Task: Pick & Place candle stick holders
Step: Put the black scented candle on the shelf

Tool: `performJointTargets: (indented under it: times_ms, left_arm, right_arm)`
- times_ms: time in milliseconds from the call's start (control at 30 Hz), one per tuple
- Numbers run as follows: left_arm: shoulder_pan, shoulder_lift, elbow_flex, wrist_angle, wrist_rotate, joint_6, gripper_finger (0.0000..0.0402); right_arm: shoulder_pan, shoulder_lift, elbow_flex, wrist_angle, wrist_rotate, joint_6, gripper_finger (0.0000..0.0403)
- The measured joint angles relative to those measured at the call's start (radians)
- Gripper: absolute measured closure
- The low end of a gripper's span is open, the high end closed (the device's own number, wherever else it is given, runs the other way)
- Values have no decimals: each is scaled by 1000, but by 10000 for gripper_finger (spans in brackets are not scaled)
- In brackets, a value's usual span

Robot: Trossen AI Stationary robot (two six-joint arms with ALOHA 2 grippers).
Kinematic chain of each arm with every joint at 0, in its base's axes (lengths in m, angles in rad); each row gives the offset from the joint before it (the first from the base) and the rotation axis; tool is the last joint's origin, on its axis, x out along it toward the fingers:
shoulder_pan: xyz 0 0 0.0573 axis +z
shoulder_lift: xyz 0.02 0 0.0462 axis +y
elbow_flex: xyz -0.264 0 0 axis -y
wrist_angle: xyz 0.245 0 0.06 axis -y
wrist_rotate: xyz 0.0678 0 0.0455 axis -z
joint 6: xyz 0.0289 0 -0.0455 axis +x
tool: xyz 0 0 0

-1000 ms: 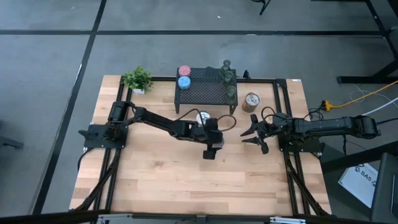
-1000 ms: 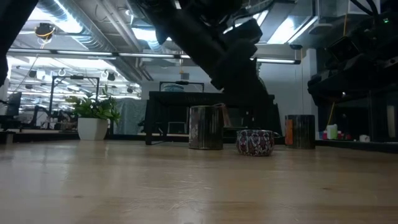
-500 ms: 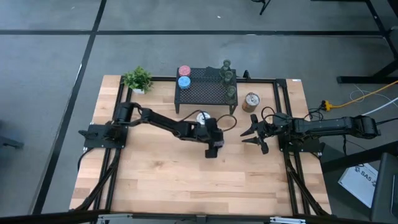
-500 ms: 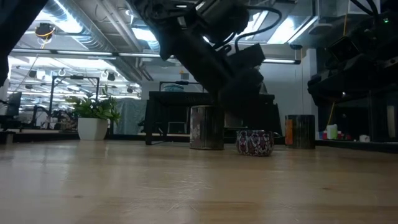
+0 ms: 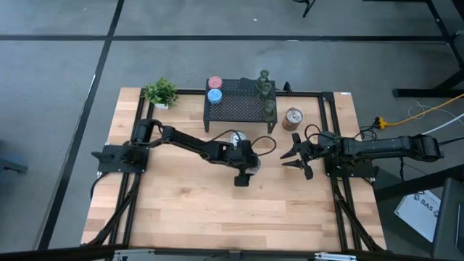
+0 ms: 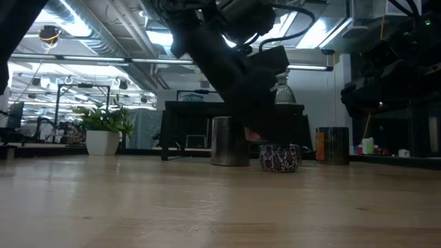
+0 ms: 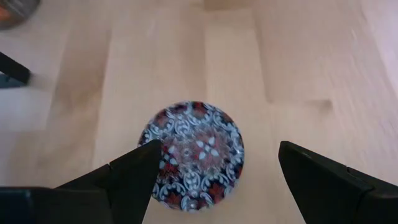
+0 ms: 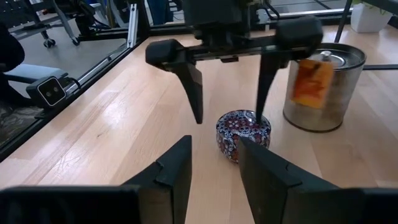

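The candle stick holders are spread over the bench [image 5: 174, 196], with the black mesh stand [image 5: 241, 107] as the fixed mark: a pink holder [image 5: 214, 83] and a blue holder [image 5: 214, 95] stand on the stand's left end, the clear greenish glass holders [image 5: 267, 88] along its right end, one silver-and-orange holder [image 5: 292, 118] just beside the stand's right side, and another silver-and-orange holder [image 6: 230, 141] a little in front of the stand. The patterned purple holder [image 7: 194, 153] sits on the bench just in front of that last one, nearer the bench's middle. Over the last second the left tool [image 5: 245, 168] has dropped from a hover above this patterned holder and shifted slightly, so its fingers [image 7: 124, 180] now stand spread wide on either side of the holder, low enough that the right wrist view shows the tips at the level of the holder's rim; nothing is held yet. That puts the work at the end of the approach, and closing on the holder looks like the next step, probably to carry it toward the stand. The right tool [image 5: 296, 157] has not moved: it waits on the right of the stand, well apart from the holder, its fingers parted and empty. The small green plant [image 5: 160, 92] stands off the stand's left end.
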Motion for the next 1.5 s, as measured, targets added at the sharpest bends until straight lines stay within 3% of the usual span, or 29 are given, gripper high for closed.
performJointTargets:
  times_ms: [533, 1000, 1233, 1500]
  left_arm:
    - [-9, -130, -5, -389, 159, -35, 80]
    - [-36, -242, -10, -792, 137, -96, 80]
    - [-66, -252, -29, -788, 56, -68, 80]
    - [-91, -406, -205, -607, -113, -114, 80]
  right_arm:
    - [0, 0, 0, 0, 0, 0, 271]
    - [0, 0, 0, 0, 0, 0, 271]
    - [0, 0, 0, 0, 0, 0, 271]
    - [0, 0, 0, 0, 0, 0, 271]
